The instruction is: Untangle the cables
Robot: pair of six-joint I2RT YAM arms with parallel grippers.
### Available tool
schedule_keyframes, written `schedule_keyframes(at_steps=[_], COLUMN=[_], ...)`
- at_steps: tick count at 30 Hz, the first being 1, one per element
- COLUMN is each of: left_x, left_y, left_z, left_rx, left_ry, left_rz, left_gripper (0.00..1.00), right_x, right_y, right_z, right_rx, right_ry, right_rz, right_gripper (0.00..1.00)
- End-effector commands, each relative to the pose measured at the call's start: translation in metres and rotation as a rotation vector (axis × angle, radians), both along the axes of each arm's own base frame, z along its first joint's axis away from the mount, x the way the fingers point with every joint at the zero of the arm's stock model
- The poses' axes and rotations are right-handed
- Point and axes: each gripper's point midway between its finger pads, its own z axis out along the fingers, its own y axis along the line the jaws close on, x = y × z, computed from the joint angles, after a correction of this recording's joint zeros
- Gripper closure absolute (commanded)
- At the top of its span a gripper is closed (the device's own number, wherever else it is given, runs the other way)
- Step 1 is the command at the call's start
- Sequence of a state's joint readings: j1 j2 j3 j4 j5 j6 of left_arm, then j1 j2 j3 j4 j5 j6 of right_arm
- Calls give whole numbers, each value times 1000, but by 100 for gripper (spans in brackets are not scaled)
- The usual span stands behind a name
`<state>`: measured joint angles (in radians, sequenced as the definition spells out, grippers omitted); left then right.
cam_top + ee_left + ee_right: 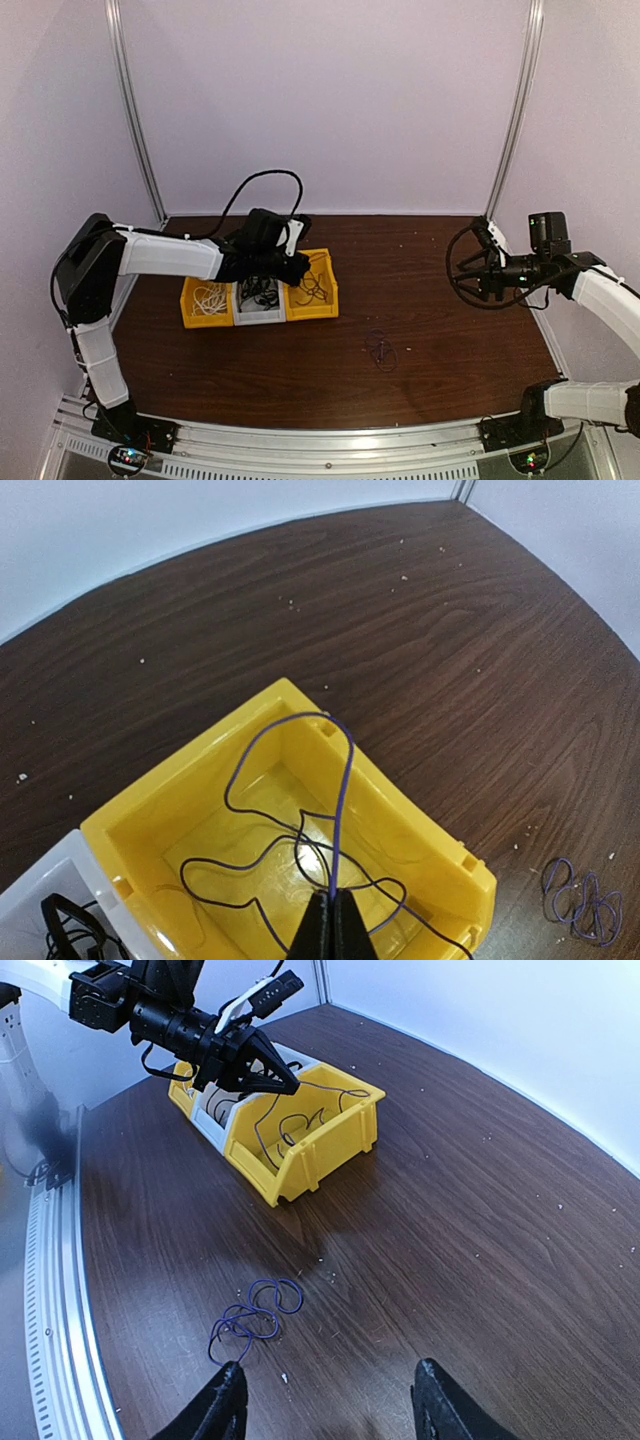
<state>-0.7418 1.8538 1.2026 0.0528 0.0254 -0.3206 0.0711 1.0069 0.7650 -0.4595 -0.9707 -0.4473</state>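
Dark wooden table [450,330] with pale walls on three sides. Three bins stand touching in a row at about 9 o'clock from the table centre: left yellow bin [186,300], grey bin [258,316] and right yellow bin [312,308]. A white cable [210,298] lies in the left yellow bin and a black cable [262,295] in the grey bin. The left gripper [330,898] is over the right yellow bin, its fingers pressed together on a dark blue cable [343,780]. This cable arches up to the bin's far rim, and its other loops lie on the bin floor. A loose blue cable [381,350] lies coiled on the table, at 4 o'clock from the bins and apart from them. The right gripper [330,1365] hangs above the table near its 3 o'clock edge, fingers spread, gripping nothing.
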Motion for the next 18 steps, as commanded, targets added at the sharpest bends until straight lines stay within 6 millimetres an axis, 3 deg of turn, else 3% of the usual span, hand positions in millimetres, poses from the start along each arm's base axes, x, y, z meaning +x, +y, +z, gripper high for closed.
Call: schedule_keyframes(at_steps=[1, 8, 14, 18], left_x=[11, 19, 17, 18], left_y=[0, -7, -30, -31], left_z=[-17, -33, -51, -52], left_rx=[69, 129, 191, 241], left_ry=[56, 101, 132, 111], left_rz=[79, 126, 94, 108], left_gripper=[100, 100, 100, 100], right_x=[1, 1, -1, -5], right_y=[0, -1, 1, 2], right_z=[-2, 1, 2, 4], right_rx=[-1, 0, 5, 10], right_ry=[-5, -14, -15, -24], right_rz=[8, 3, 14, 22], right_gripper=[43, 42, 43, 42])
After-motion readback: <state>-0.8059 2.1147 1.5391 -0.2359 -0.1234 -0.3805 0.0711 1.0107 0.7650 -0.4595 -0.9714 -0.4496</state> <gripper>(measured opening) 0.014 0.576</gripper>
